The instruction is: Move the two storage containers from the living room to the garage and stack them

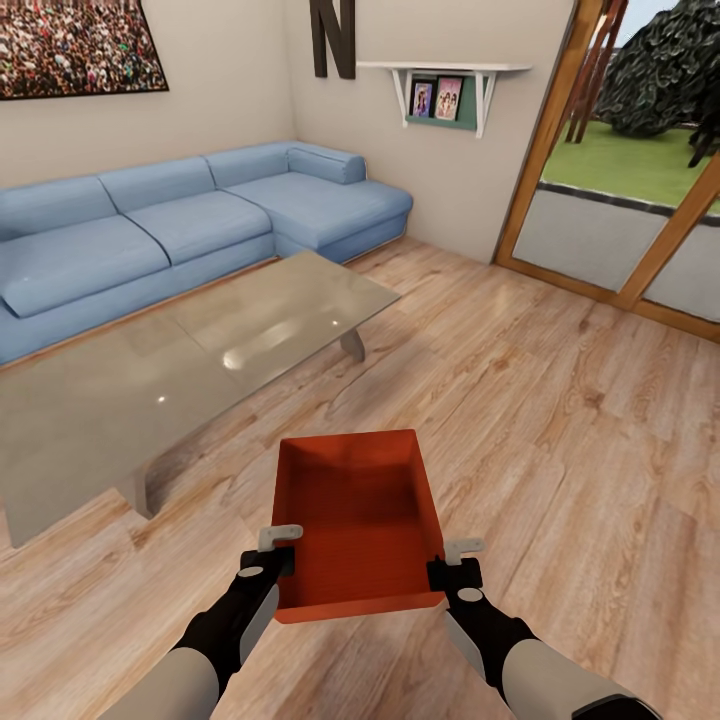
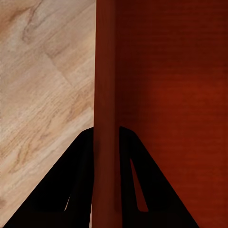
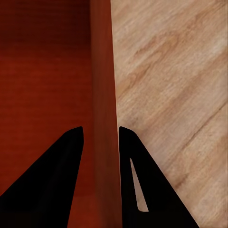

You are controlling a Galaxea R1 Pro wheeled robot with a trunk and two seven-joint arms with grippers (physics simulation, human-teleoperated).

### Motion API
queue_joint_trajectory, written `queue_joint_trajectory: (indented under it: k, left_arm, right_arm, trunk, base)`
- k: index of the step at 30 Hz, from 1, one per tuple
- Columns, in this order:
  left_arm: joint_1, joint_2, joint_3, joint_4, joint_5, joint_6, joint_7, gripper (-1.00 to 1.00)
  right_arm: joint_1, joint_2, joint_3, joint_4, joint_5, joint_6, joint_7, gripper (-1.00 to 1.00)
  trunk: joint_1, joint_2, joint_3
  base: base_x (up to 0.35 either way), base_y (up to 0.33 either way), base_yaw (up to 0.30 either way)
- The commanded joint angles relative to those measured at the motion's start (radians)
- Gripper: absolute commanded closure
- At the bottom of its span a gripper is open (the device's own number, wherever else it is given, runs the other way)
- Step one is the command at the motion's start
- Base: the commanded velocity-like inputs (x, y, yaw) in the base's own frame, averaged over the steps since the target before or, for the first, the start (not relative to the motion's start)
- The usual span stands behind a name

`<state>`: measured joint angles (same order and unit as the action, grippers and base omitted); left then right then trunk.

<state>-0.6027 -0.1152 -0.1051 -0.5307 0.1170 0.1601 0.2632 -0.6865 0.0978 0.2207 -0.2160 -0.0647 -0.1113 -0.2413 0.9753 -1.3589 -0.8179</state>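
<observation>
Plainly, the storage container [image 1: 358,520] hung in front of the robot above the wood-plank floor [image 1: 560,420] of the living room, carried between both arms just beside the glass coffee table [image 1: 150,390]. The left gripper [image 1: 283,560] had its fingers [image 2: 80,180] closed astride the left side wall, one inside the bin and one outside, and the right gripper [image 1: 442,572] pinched the right wall the same way, its fingers [image 3: 142,180] narrowed to the wall's thickness. The risk lay in that thin hold: each grip caught only a strip of plain tapered plastic near the rim, so a jolt from the base or any drift between the arms could let the wall slide out. Turning away might also swing the bin's far end against the table. The second container and the garage were not yet reached.
</observation>
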Motion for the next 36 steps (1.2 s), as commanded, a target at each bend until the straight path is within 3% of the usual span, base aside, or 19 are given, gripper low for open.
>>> queue_joint_trajectory:
  k: [1, 36]
  left_arm:
    - [0.0, 0.0, -0.004, 0.0, 0.091, 0.004, 0.007, 1.0]
    - [0.0, 0.0, -0.004, -0.002, 0.092, 0.004, 0.007, 1.0]
  right_arm:
    - [-0.001, 0.002, -0.009, -0.003, 0.002, -0.021, 0.005, 1.0]
    - [-0.001, 0.004, -0.007, -0.002, 0.005, -0.019, 0.004, 1.0]
  trunk:
    - [-0.004, 0.007, 0.003]
    - [-0.138, 0.252, 0.112]
  base:
    - [0.0, 0.0, 0.0]
    - [0.0, 0.0, 0.0]
